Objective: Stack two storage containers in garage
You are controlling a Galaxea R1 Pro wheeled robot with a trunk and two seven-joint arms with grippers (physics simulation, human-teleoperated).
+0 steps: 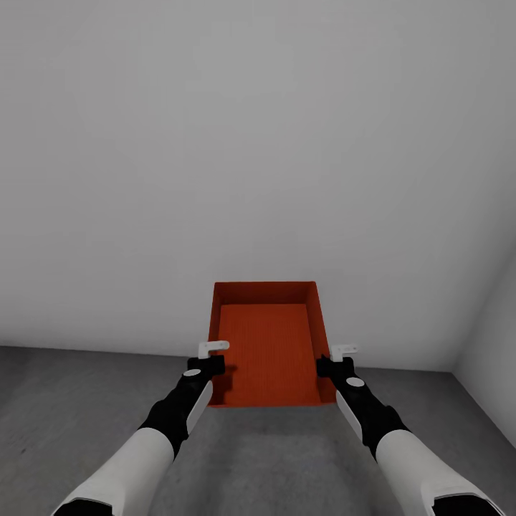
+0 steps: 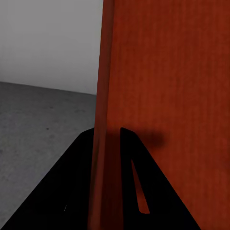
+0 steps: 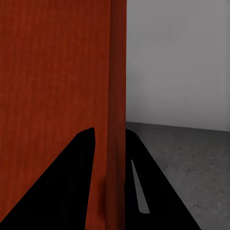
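Note:
One orange-red storage container (image 1: 269,344), open side up, hangs between my two arms above the dark grey floor (image 1: 79,408) of the garage. My left gripper (image 1: 209,365) is shut on its left wall near the front corner. My right gripper (image 1: 331,367) is shut on the right wall, level with the left. In the left wrist view the thin container wall (image 2: 102,120) runs between the black fingers (image 2: 72,182). The right wrist view has the same: the wall (image 3: 116,120) clamped between dark fingers (image 3: 72,182).
A plain white wall (image 1: 258,143) stands close ahead and meets the floor just behind the container. A second white wall (image 1: 498,337) closes the corner at the right. Speckled concrete floor (image 2: 38,124) spreads to the left and right (image 3: 191,158).

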